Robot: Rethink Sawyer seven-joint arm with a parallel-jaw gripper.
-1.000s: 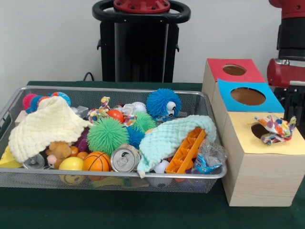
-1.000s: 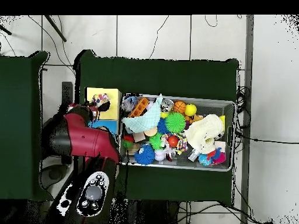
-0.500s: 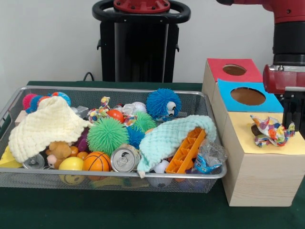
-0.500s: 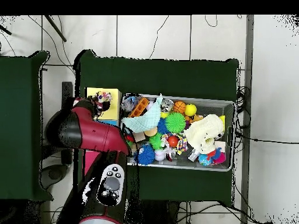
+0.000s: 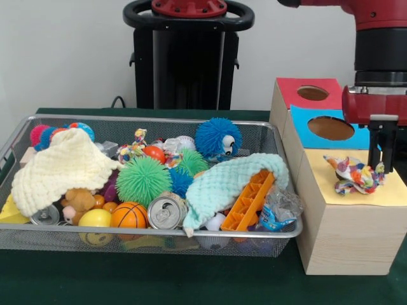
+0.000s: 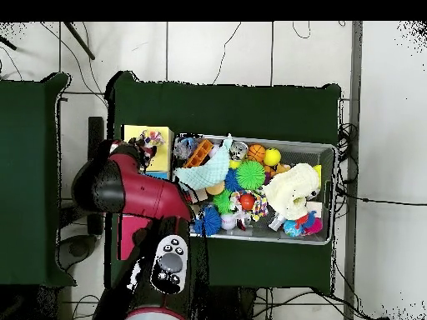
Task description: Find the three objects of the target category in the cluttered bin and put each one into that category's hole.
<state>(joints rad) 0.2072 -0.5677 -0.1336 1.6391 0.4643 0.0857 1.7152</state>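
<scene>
Patterned cloth (image 5: 356,176) lay on the yellow box (image 5: 346,219), covering its hole, long axis running across the top face.
Gripper (image 5: 384,151) hung just above and behind the cloth; can't tell whether its fingers were open or clamped. Blue box (image 5: 331,129) and red box (image 5: 311,93) stood behind. The bin (image 5: 152,238) sat beside the boxes, a rope toy (image 5: 132,150) near its back among balls, mint cloth (image 5: 226,184) and pale-yellow cloth (image 5: 60,166).
</scene>
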